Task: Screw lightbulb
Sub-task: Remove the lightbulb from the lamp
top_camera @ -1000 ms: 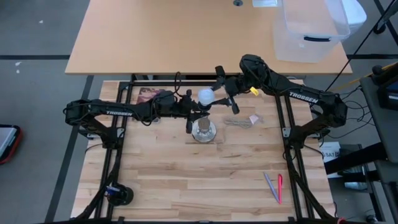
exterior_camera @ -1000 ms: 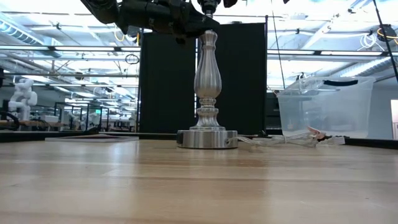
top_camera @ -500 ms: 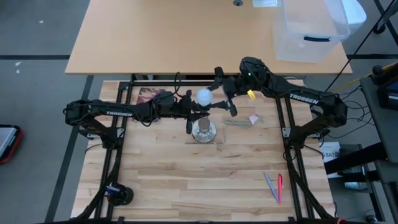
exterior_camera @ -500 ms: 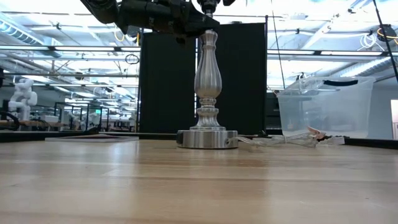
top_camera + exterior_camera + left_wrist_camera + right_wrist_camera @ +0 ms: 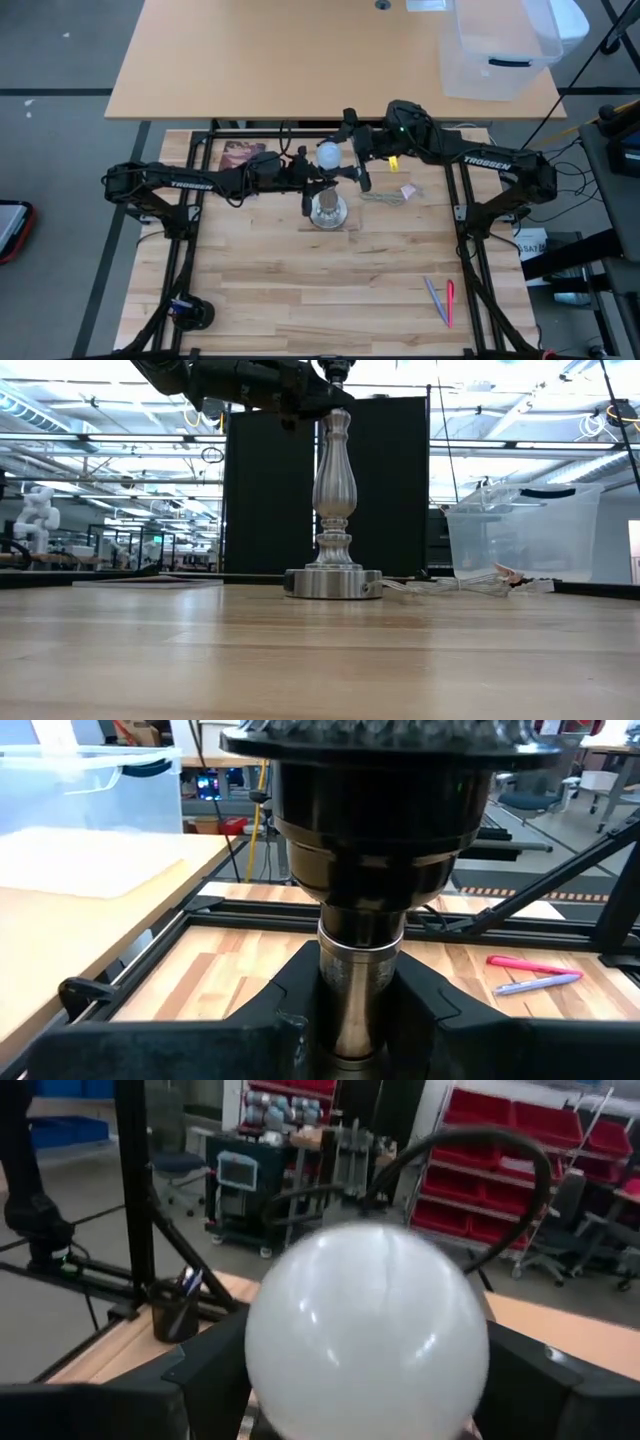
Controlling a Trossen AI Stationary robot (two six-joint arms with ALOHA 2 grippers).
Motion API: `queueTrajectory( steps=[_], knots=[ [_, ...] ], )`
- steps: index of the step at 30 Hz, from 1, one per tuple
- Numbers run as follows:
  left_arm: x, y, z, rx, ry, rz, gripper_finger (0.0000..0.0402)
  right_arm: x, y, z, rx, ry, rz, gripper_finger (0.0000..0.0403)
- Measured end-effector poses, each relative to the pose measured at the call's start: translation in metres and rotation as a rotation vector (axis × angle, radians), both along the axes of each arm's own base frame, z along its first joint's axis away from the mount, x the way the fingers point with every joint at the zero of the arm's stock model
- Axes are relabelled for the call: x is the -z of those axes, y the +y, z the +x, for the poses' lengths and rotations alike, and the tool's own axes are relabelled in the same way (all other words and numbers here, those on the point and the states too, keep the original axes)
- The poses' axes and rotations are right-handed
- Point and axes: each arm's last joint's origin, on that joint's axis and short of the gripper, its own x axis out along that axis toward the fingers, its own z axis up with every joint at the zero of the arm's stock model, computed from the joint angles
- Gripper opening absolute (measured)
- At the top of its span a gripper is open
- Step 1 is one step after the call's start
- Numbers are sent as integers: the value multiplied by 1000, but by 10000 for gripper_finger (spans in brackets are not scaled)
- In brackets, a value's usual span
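The lightbulb stands with its frosted globe up in the dark socket on top of the silvery stand. The stand's round base rests on the table. My left gripper reaches in from the table's left and is shut on the stand just under the socket. My right gripper comes level from the right and is open. Its fingers stand on either side of the globe, and I see no touch. The low view cuts the bulb off. My left gripper pinches the stand's metal neck just below the socket between its two fingers. The fingers come in about level from the table's left and lie across the neck. The stand is upright, its base on the table.
A coiled pale cord and a small pink-tipped wrapper lie right of the stand. Two pens lie near the front right and a dark object at the front left. A clear bin stands on the far table.
My right gripper has opened wider around the bulb's globe, rolled at the wrist and drifted slightly toward the table's left. The bulb has stayed in the socket. My left gripper has kept its hold on the neck.
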Motion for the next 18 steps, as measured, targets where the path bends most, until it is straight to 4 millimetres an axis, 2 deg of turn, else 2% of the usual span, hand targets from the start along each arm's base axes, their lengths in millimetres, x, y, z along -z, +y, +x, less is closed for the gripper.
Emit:
queueTrajectory(
  steps=[11, 18],
  knots=[
    [0, 0, 0, -17, -8, -12, 72, 4, 3, 14, 59, -35, 3, 293],
    [-1, -2, 1, 54, -11, -5, 72, 4, 4, 13, 7, -42, -16, 246]
  ],
)
